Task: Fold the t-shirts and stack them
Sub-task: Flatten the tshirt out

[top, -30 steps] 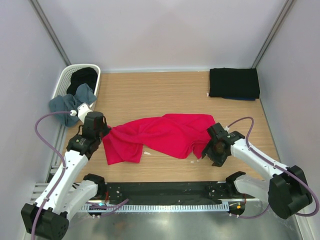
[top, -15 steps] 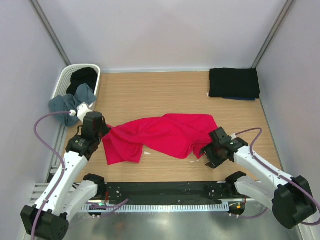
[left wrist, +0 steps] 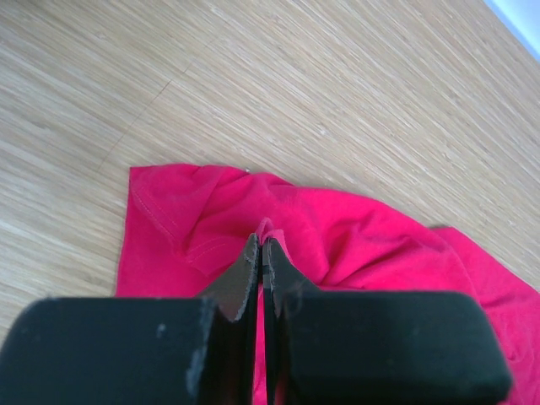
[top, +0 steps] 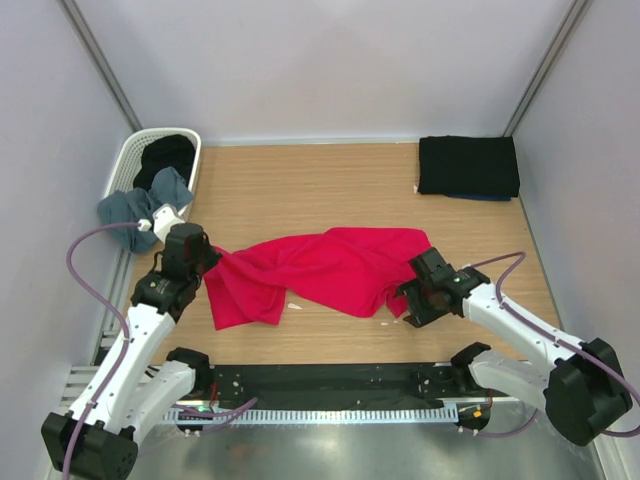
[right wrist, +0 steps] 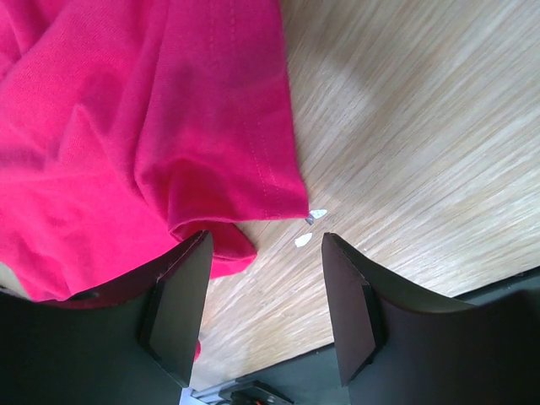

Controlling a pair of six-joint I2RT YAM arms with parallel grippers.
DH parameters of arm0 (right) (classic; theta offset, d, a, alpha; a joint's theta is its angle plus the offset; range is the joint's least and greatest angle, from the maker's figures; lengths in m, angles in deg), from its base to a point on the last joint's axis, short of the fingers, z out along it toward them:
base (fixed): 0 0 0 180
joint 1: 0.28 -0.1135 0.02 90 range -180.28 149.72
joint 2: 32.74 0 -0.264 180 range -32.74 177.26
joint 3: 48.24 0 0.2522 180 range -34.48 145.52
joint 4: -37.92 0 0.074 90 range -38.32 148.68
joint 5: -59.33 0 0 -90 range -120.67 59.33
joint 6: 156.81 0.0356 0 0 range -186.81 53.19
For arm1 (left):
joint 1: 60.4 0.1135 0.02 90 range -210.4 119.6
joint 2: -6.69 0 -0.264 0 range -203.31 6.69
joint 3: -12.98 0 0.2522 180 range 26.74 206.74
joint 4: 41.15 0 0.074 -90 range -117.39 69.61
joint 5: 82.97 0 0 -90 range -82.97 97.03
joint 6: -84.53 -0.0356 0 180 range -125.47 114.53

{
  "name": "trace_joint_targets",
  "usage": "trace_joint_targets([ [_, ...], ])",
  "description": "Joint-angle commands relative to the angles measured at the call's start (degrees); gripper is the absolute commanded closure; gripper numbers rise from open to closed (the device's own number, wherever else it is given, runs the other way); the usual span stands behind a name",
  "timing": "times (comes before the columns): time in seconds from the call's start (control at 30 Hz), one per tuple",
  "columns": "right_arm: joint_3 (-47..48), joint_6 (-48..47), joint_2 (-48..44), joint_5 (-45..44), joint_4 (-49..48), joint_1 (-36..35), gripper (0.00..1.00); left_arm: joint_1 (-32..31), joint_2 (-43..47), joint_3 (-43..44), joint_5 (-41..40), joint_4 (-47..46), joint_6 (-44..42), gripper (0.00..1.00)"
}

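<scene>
Flattening the crimson t-shirt (top: 320, 270), crumpled mid-table.
With left gripper (left wrist: 262, 246) pinched shut on a raised fold and right gripper (right wrist: 266, 253) partly open, empty, straddling the hem corner: liable to catch a doubled layer or miss the edge, leaving cloth bunched. Farther back, at the right corner, folded black t-shirts (top: 468, 165).

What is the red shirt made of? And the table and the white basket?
The crimson-red t-shirt looks like soft matte cloth: it wrinkles and shows stitched hems. The tan table looks like wood or wood-look laminate, by its streaky grain. The white lattice basket is probably smooth plastic.
</scene>
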Motion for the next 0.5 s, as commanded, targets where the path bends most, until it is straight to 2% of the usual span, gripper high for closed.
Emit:
trace_joint_targets([
  [0.0, 0.89, 4.48, 0.96, -3.04, 0.01, -0.74, 0.39, 0.43, 1.1, -0.58, 0.24, -3.25, 0.19, 1.0],
  [0.17, 0.18, 5.97, 1.75, -5.67, -1.23, -0.74, 0.4, 0.52, 1.98, -0.67, 0.16, -3.08, 0.01, 1.0],
  [0.47, 0.18, 8.26, 3.41, -4.01, -1.14, -2.75, 0.4, 0.52, 1.63, -1.28, 0.77, -3.87, 0.19, 1.0],
])
